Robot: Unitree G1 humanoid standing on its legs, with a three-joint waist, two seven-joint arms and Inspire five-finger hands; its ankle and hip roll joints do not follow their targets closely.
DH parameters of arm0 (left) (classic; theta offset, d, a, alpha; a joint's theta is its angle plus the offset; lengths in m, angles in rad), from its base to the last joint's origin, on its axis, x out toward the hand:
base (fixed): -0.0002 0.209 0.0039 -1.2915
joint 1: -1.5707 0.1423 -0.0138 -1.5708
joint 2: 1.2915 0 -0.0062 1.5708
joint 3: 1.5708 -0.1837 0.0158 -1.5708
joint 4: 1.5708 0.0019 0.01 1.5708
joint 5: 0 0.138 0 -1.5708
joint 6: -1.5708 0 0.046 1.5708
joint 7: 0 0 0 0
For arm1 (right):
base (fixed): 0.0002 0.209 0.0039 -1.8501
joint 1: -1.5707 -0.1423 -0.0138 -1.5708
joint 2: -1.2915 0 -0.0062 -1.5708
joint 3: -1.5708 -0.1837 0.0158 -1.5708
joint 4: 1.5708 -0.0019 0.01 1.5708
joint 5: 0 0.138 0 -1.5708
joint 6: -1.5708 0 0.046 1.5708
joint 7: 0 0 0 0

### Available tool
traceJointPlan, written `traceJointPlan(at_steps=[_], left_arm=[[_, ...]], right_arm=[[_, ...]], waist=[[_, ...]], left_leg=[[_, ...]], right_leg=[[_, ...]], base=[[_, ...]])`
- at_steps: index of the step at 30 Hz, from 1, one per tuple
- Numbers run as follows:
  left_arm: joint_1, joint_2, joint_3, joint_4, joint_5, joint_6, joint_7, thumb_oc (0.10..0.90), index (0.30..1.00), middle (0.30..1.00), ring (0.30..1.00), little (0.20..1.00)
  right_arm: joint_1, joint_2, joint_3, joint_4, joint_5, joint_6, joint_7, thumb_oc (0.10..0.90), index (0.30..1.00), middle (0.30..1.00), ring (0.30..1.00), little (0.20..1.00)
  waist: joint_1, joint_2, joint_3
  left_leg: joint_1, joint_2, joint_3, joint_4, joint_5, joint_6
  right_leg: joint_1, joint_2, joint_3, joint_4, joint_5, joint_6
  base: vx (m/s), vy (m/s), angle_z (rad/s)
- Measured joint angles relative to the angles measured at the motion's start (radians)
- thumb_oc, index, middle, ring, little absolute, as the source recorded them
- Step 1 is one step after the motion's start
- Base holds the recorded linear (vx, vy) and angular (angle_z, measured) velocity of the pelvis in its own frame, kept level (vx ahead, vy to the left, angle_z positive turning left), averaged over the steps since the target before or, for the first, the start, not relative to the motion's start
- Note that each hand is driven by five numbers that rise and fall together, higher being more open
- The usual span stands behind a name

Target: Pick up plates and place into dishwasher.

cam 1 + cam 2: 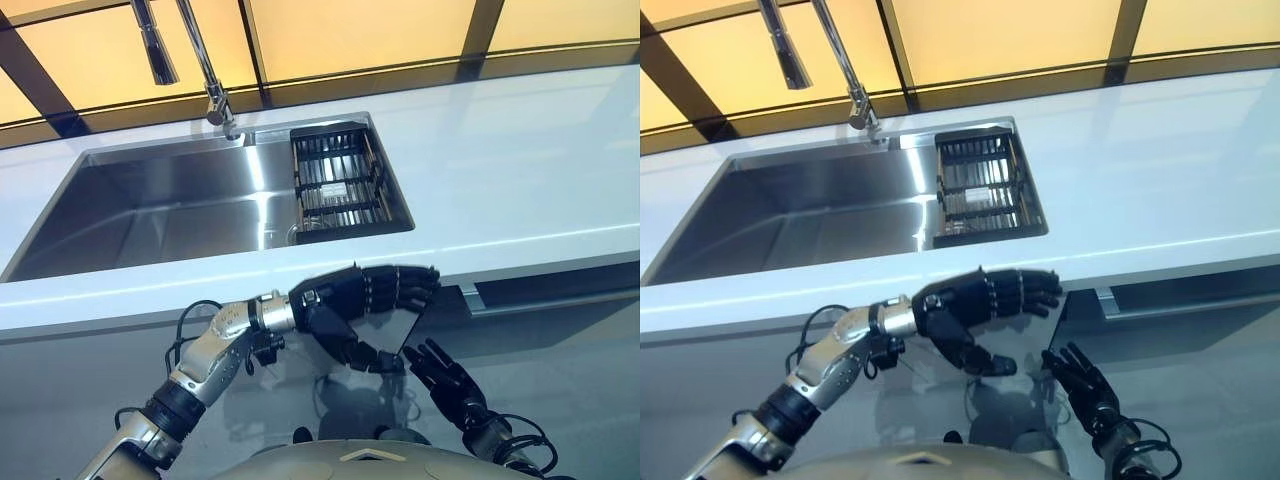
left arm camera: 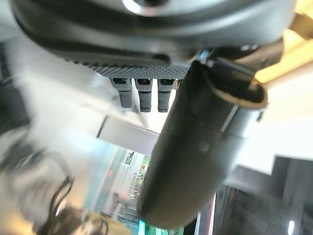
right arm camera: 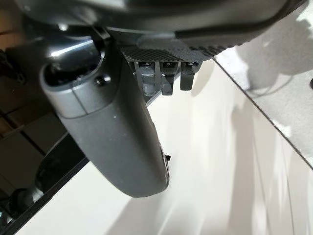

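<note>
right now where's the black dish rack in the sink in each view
Left eye view: the dish rack sits at the right end of the sink, just above centre.
Right eye view: the same spot, just above centre.
Left wrist view: I can't make it out past the left hand.
Right wrist view: I can't make it out past the right hand.
Shared landmark: the faucet at the sink's back edge, in both eye views.
</note>
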Motion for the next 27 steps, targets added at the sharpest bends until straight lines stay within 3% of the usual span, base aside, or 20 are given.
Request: traceJointPlan(at_steps=[1,4,9,11,15,19,22,25,26,27], left_arm=[[0.039,-0.024,-0.011,0.083,-0.01,0.086,0.001,0.8,0.9,0.9,0.9,0.9],[0.082,-0.051,-0.023,0.148,-0.025,0.166,-0.01,0.8,0.9,0.9,0.9,0.9],[0.069,-0.042,-0.073,0.171,0.021,0.185,-0.102,0.8,0.9,0.9,0.9,0.9],[0.05,-0.056,-0.077,0.237,0.09,0.185,-0.152,0.8,0.9,0.9,0.9,0.9],[0.039,-0.065,-0.078,0.408,0.181,0.178,-0.135,0.8,0.9,0.9,0.9,0.9],[0.063,-0.099,0.001,0.595,0.222,0.065,-0.018,0.8,0.9,0.9,0.9,0.9],[0.102,-0.12,0.121,0.766,0.259,-0.038,0.067,0.8,0.9,0.9,0.9,0.9],[0.103,-0.122,0.152,0.818,0.273,-0.054,0.087,0.8,0.9,0.9,0.9,0.9],[0.128,-0.127,0.227,0.964,0.3,-0.131,0.161,0.8,0.9,0.9,0.9,0.9],[0.141,-0.108,0.259,0.995,0.312,-0.159,0.21,0.8,0.9,0.9,0.9,0.9]], right_arm=[[-0.004,0.001,0.0,0.0,0.0,0.0,0.0,0.8,0.9,0.9,0.9,0.9],[-0.02,-0.001,0.0,0.025,-0.001,0.002,-0.001,0.8,0.9,0.9,0.9,0.9],[-0.032,-0.001,0.001,0.041,-0.012,0.019,-0.001,0.8,0.9,0.9,0.9,0.9],[-0.031,0.0,0.001,0.043,-0.035,0.022,0.003,0.8,0.9,0.9,0.9,0.9],[-0.024,0.0,0.0,0.043,-0.079,0.026,0.005,0.8,0.9,0.9,0.9,0.9],[0.005,0.0,-0.001,0.042,-0.119,0.032,0.015,0.8,0.9,0.9,0.9,0.9],[0.028,0.004,-0.001,0.044,-0.139,0.052,0.018,0.8,0.9,0.9,0.9,0.9],[0.028,0.006,-0.001,0.045,-0.148,0.059,0.018,0.8,0.9,0.9,0.9,0.9],[0.028,0.017,0.0,0.079,-0.172,0.06,0.019,0.8,0.9,0.9,0.9,0.9],[0.038,0.024,0.001,0.093,-0.184,0.065,0.02,0.8,0.9,0.9,0.9,0.9]], waist=[[0.0,0.0,0.0],[0.001,-0.004,0.003],[-0.001,-0.01,0.006],[-0.008,-0.009,0.006],[-0.034,-0.005,0.003],[-0.029,-0.008,-0.001],[-0.021,-0.023,-0.015],[-0.018,-0.024,-0.018],[-0.005,-0.043,-0.039],[0.006,-0.058,-0.051]], left_leg=[[0.0,0.0,0.0,0.0,0.0,0.0],[-0.001,0.006,0.0,0.0,0.0,0.0],[-0.001,0.007,0.0,0.0,0.0,0.0],[0.0,0.007,0.001,0.0,0.0,0.0],[0.0,0.01,0.009,-0.003,-0.001,-0.002],[-0.002,0.012,0.01,-0.004,-0.003,-0.005],[-0.007,0.014,0.01,-0.004,-0.006,-0.008],[-0.008,0.014,0.009,-0.004,-0.006,-0.009],[-0.015,0.015,0.006,-0.004,-0.008,-0.012],[-0.019,0.013,0.001,-0.001,-0.009,-0.014]], right_leg=[[-0.001,0.0,0.0,-0.001,0.0,0.0],[-0.002,-0.001,0.0,0.0,0.0,0.0],[-0.002,0.0,-0.001,-0.001,0.0,0.0],[-0.001,0.0,0.0,-0.002,0.0,0.0],[-0.002,0.003,0.007,-0.006,0.0,0.0],[0.0,0.006,0.009,-0.017,0.003,0.0],[-0.001,0.008,0.007,-0.024,0.006,-0.004],[-0.001,0.009,0.006,-0.026,0.006,-0.005],[-0.001,0.011,-0.001,-0.037,0.009,-0.01],[-0.001,0.012,-0.006,-0.04,0.009,-0.01]], base=[[0.0,0.0,0.0],[0.0,0.0,0.0],[0.0,0.0,0.0],[0.02,0.0,-0.01],[0.04,-0.01,-0.06],[0.0,-0.005,-0.01],[-0.01,-0.025,0.01],[0.0,-0.011,0.01],[0.01,-0.033,0.09],[0.02,-0.041,0.09]])
